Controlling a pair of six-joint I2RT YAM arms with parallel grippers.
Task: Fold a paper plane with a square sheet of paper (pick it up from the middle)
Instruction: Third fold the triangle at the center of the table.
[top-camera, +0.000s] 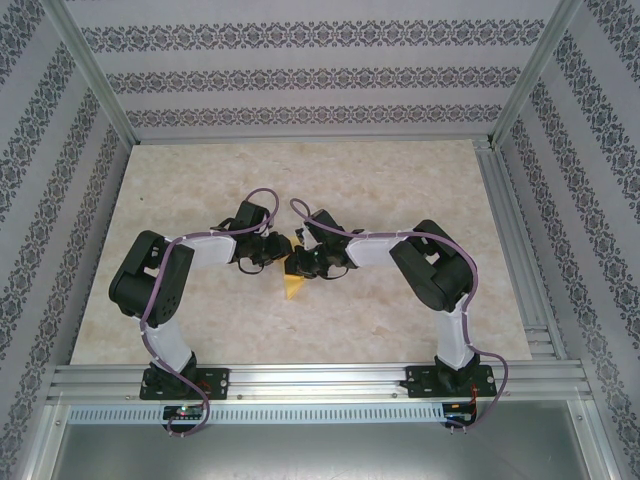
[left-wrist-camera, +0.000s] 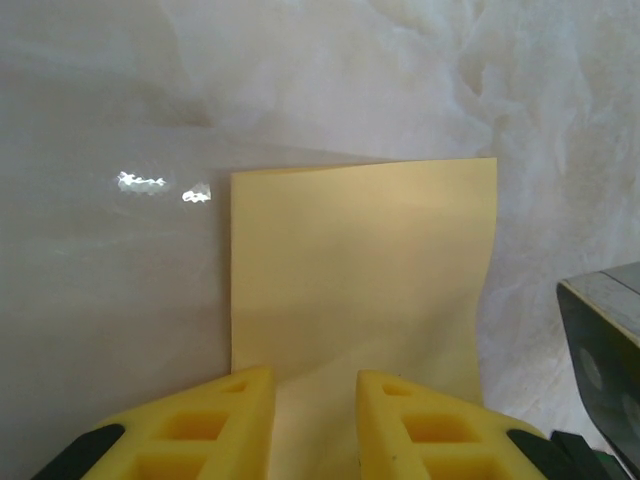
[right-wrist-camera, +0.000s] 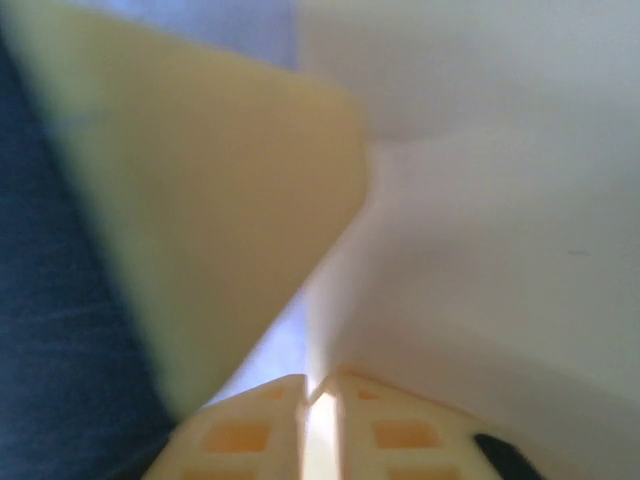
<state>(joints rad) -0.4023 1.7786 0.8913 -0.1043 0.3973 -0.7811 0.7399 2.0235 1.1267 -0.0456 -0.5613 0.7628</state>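
**Both arms folded in over the sheet at mid-table**

Nearest to me, both arm bases sit on the aluminium rail (top-camera: 320, 378), well short of the square sheet of paper (left-wrist-camera: 360, 270). From there the left arm (top-camera: 150, 270) and right arm (top-camera: 435, 265) rise, with elbows pushed outward. Their forearms turn in toward the sheet, so the wrists nearly meet over it.

The left gripper (left-wrist-camera: 315, 385) hangs low over the sheet's left side. Its yellow fingers (left-wrist-camera: 210, 425) are clearly apart, and paper shows in the gap. The sheet's right edge curls up slightly.

The right gripper (right-wrist-camera: 320, 385) has its jaws almost together on a thin pale sliver. A crease in the blurred paper runs straight into them, so I read it as pinching the sheet.

Beyond the sheet lie the marbled table (top-camera: 400, 190) and the patterned walls (top-camera: 300, 80).
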